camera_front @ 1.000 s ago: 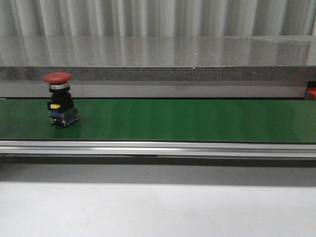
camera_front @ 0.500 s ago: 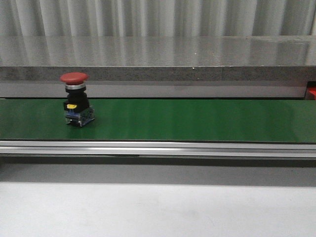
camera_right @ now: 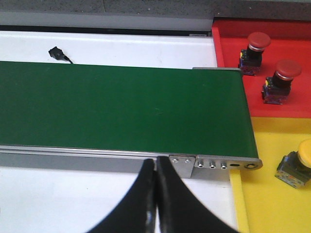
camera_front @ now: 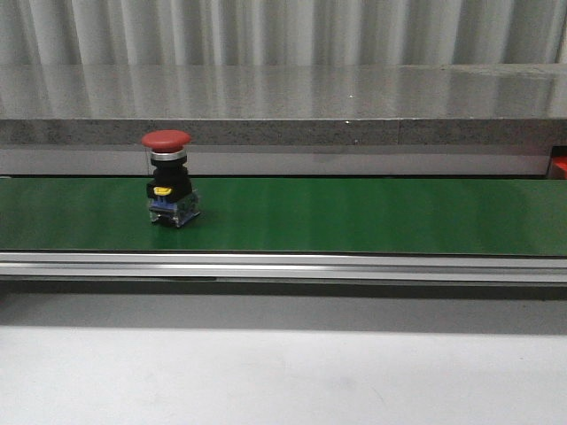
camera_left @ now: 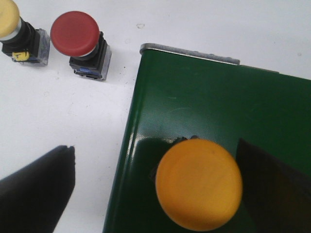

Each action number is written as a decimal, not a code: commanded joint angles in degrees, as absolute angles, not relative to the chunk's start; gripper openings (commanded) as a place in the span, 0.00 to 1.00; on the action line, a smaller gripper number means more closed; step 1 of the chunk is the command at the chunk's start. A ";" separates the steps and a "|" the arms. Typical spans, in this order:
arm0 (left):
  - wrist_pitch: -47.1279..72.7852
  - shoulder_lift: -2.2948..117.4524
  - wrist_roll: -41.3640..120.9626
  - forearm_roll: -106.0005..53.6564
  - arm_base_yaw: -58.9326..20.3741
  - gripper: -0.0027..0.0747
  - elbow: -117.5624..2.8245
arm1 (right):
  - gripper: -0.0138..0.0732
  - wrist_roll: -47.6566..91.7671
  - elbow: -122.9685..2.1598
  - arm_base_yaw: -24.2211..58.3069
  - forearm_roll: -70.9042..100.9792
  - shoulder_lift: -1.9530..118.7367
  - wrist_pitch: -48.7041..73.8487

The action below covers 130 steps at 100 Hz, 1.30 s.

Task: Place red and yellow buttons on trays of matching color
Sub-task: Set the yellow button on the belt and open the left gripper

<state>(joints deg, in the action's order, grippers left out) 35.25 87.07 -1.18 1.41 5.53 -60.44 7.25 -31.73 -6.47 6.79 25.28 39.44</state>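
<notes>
Your red mushroom-cap push button (camera_front: 168, 188): upright on the green conveyor belt (camera_front: 354, 215), toward its left end. Left gripper (camera_left: 160, 194): jaws apart, straddling a yellow-capped button (camera_left: 198, 183) on the belt. Right gripper (camera_right: 155, 194): jaws together, empty.

You are looking at a workshop or factory-like test cell, not a home. A green conveyor belt (camera_front: 354, 215) with an aluminium side rail (camera_front: 283, 266) runs across a plain white table (camera_front: 283, 376). Behind it you see a grey stone-like ledge (camera_front: 283, 131) and corrugated metal wall (camera_front: 283, 31). At the belt end stand a red tray (camera_right: 272, 73) and a yellow tray (camera_right: 272, 204) holding industrial push buttons.
</notes>
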 commanded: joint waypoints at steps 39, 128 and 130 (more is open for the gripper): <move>32.60 69.67 0.00 1.31 -2.80 0.91 -63.68 | 0.08 7.78 -33.16 -6.47 7.09 25.41 35.40; 27.31 33.72 0.00 1.06 -3.08 0.01 -38.09 | 0.08 7.78 -33.16 -6.47 7.09 25.51 34.00; 27.31 33.72 0.00 1.06 -3.08 0.01 -38.09 | 0.08 7.78 -33.16 -6.47 7.09 25.51 34.00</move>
<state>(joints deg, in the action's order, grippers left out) 32.01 33.73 0.00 1.41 -2.56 -36.57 7.25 -31.73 -6.47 6.79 25.28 38.37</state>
